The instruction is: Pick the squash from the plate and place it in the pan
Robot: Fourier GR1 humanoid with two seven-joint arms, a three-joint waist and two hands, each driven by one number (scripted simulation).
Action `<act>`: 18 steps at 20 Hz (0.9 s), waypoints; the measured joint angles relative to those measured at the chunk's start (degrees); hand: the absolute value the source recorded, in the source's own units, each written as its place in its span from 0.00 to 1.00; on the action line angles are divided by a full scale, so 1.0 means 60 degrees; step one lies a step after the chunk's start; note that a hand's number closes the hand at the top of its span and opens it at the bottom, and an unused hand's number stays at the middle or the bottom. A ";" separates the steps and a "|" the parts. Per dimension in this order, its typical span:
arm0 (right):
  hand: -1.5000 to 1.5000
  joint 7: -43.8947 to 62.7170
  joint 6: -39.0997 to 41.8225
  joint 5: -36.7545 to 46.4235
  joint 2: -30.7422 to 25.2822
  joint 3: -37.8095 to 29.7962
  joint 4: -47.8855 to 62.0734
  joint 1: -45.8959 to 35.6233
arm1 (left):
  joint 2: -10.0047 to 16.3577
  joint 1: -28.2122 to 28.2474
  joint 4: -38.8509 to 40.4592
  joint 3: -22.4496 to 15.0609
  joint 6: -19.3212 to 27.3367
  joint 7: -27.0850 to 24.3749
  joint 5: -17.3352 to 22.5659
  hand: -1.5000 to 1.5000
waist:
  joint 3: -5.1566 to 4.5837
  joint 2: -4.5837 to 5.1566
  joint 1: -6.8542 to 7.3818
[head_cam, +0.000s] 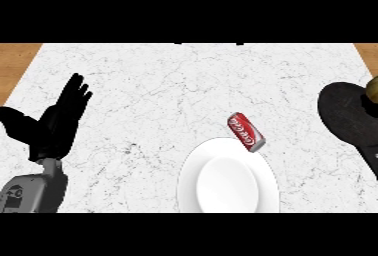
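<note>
Squash (373, 89) at pan (345, 116) edge, well apart from left hand (57, 125)

**Our left hand rests open at the left**

We see our left hand (59, 120) on the left side of the view. It is black and held open. Its fingers (76, 90) are straight and close together, pointing up and a little to the right. The thumb (18, 122) sticks out wide to the left, well apart from the fingers. Below the hand, our grey left forearm (33, 192) comes in from the lower left corner and slants up to the wrist (50, 165).
</note>
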 measured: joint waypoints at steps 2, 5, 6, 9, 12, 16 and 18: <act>1.00 -0.0702 -0.0219 0.0076 0.0133 -0.0141 0.1118 -0.0449 | -0.0077 0.0100 -0.0119 -0.0070 0.0048 -0.0022 -0.0090 0.50 | 0.0005 0.0006 0.0036; 1.00 -0.1199 -0.0624 0.0429 0.0267 -0.0175 0.2606 -0.0984 | -0.0131 0.0122 -0.0270 -0.0140 0.0045 0.0054 -0.0117 0.50 | 0.0009 0.0036 0.0129; 1.00 -0.1199 -0.0592 0.0467 0.0320 -0.0207 0.3022 -0.1143 | -0.0156 0.0050 -0.0153 -0.0151 0.0039 0.0022 -0.0139 0.50 | 0.0009 0.0048 0.0133; 0.00 -0.1013 -0.0409 0.0295 0.0386 -0.0538 0.4043 -0.1430 | -0.0185 0.0056 -0.0074 -0.0169 0.0003 -0.0044 -0.0165 0.50 | 0.0013 0.0065 0.0150; 0.00 -0.1102 -0.0034 0.0138 0.0423 -0.0789 0.4907 -0.1743 | -0.0139 -0.0041 0.0048 -0.0085 -0.0106 -0.0102 -0.0102 0.50 | 0.0018 0.0084 0.0172; 0.00 -0.1898 0.0165 -0.0111 0.0428 -0.1148 0.5671 -0.1768 | -0.0188 -0.0038 -0.0074 -0.0082 -0.0063 -0.0015 -0.0106 0.50 | 0.0028 0.0095 0.0202; 0.00 -0.2428 0.0195 -0.0405 0.0416 -0.1471 0.5798 -0.1763 | -0.0168 -0.0067 -0.0093 -0.0043 -0.0071 0.0045 -0.0083 0.50 | 0.0035 0.0093 0.0177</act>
